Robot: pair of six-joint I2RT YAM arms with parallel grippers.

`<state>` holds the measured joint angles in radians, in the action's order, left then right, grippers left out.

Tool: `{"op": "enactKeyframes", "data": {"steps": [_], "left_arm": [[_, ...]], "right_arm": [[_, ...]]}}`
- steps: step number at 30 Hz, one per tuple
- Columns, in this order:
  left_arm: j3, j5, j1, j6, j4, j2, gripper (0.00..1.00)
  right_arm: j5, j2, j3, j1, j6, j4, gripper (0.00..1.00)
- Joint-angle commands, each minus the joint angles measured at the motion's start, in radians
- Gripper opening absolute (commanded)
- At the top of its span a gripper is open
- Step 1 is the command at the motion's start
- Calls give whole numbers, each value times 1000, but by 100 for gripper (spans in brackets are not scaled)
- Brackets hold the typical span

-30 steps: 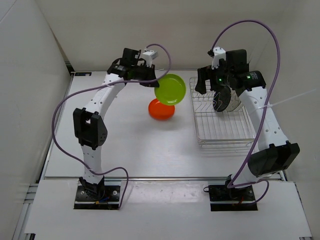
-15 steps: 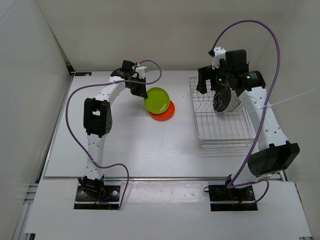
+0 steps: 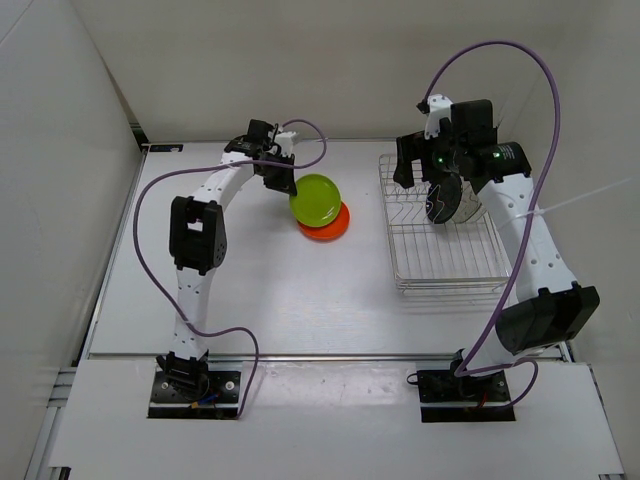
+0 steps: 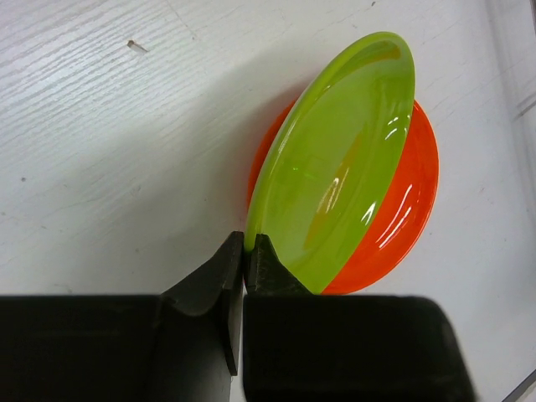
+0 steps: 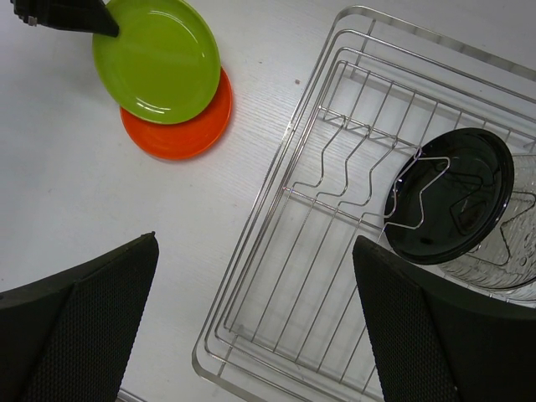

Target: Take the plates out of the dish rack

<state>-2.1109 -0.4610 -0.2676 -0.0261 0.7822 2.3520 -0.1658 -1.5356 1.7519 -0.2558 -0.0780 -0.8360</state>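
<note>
My left gripper (image 4: pixel 244 247) is shut on the rim of the yellow-green plate (image 4: pixel 335 159). That plate tilts over the orange plate (image 4: pixel 394 209), which lies flat on the table. From above, the yellow-green plate (image 3: pixel 314 198) covers most of the orange plate (image 3: pixel 332 227), with the left gripper (image 3: pixel 285 185) at its left edge. The black plate (image 5: pixel 452 197) stands between dividers at the far right of the dish rack (image 5: pixel 285 276), and the clear plate (image 5: pixel 507 268) stands just behind it. My right gripper (image 5: pixel 255 241) hovers open above the rack with nothing between its fingers.
The dish rack (image 3: pixel 440 255) stands on the right half of the white table, with its near part bare wire. White walls close in the table at the back and on both sides. Purple cables loop above both arms.
The left arm has lowered the yellow-green plate from up in the air down onto the orange plate, still gripped at the rim. The right arm has not moved.
</note>
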Motion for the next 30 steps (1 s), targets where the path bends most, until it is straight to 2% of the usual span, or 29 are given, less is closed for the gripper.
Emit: {"op": "enactKeyframes", "data": {"steps": [1,4,8,14,15,17,18,19,21,22,25,30], "left_arm": [[-38,11,-22,2,-12,-5,12],[-38,22,-33,2,-3,4,13],[-38,31,-42,2,-3,4,23],[-27,53,-51,-8,-3,-16,31],[-17,53,-51,-8,-3,-16,38],[-17,53,-61,-8,-3,-25,42],[-17,53,-61,-8,-3,-37,58],[-6,53,-61,-8,-3,-51,62],[-6,70,-61,-8,-12,-63,86],[-6,70,-61,-8,-12,-75,91],[14,93,-61,-17,-12,-91,100],[45,154,-61,-27,-12,-180,100]], "right_arm": [[3,43,-3,0,1,31,100],[3,52,-12,0,1,31,100],[3,61,-22,0,1,31,100],[3,71,-31,0,1,31,100],[3,71,-31,0,1,31,100],[17,80,-40,0,1,40,100],[17,80,-40,0,1,40,100],[29,80,-40,0,1,40,100],[38,80,-40,0,1,40,100],[49,80,-40,0,1,40,100],[122,80,-49,0,-22,50,100],[354,5,-80,10,-110,92,100]]}}
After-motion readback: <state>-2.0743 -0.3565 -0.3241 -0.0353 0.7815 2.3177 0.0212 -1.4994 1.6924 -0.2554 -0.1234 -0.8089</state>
